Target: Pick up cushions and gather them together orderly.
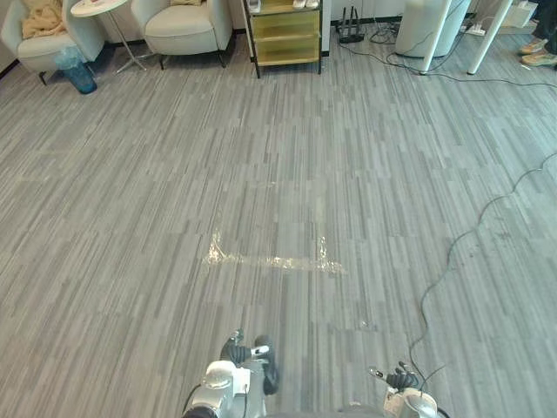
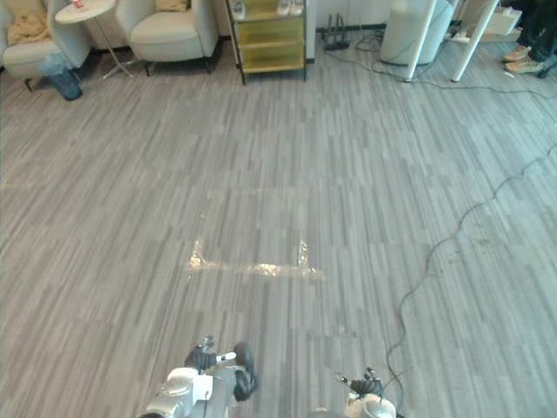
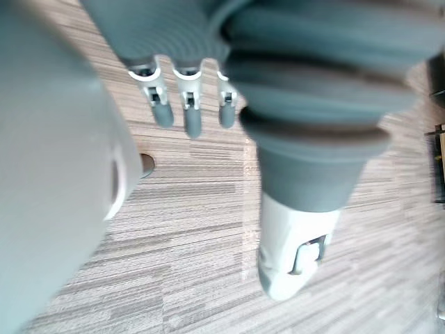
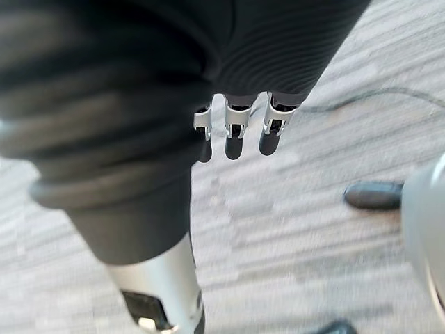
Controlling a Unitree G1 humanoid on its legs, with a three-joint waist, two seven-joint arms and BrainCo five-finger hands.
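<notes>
A tan cushion [image 1: 43,17] lies on the far-left armchair [image 1: 39,48] at the back of the room. A second tan cushion [image 2: 173,5] peeks out at the back of the neighbouring armchair [image 1: 183,30]. My left hand [image 1: 250,353] hangs low at the bottom edge of the head views. Its fingers [image 3: 189,115] are straight and hold nothing. My right hand [image 1: 402,380] is low at the bottom right, with fingers [image 4: 236,136] relaxed and empty over bare floor. Both hands are far from the cushions.
A round side table [image 1: 100,9] stands between the armchairs, with a blue bin [image 1: 77,74] in front. A yellow shelf unit [image 1: 285,35] and white table legs [image 1: 487,39] line the back. Tape marks [image 1: 274,259] sit mid-floor. A person's shoes [image 1: 540,52] show far right.
</notes>
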